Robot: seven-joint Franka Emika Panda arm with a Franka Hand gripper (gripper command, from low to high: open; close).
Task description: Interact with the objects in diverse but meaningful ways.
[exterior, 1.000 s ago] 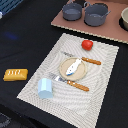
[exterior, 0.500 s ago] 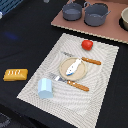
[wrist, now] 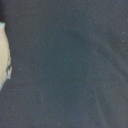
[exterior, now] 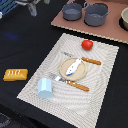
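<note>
A round red tomato [exterior: 87, 44] sits at the far edge of the pale placemat [exterior: 102, 95]. A white-and-blue fish piece [exterior: 74, 66] lies on a small tan plate [exterior: 65, 72] in the mat's middle. A pale blue cup [exterior: 45, 88] stands at the mat's near corner on the exterior view's left. An orange-yellow ridged bread block [exterior: 15, 74] lies on the dark table beyond that corner. My gripper [exterior: 33, 8] is high at the far left, well away from all of them; its fingers are outside the exterior view. The wrist view shows only dark cloth and a pale edge [wrist: 4, 60].
A toy knife [exterior: 91, 61] and a fork [exterior: 75, 84] with orange handles lie beside the plate. Two grey pots [exterior: 73, 11] [exterior: 96, 14] stand on a brown board [exterior: 107, 30] at the back. A pale bowl [exterior: 124, 19] is at the far right.
</note>
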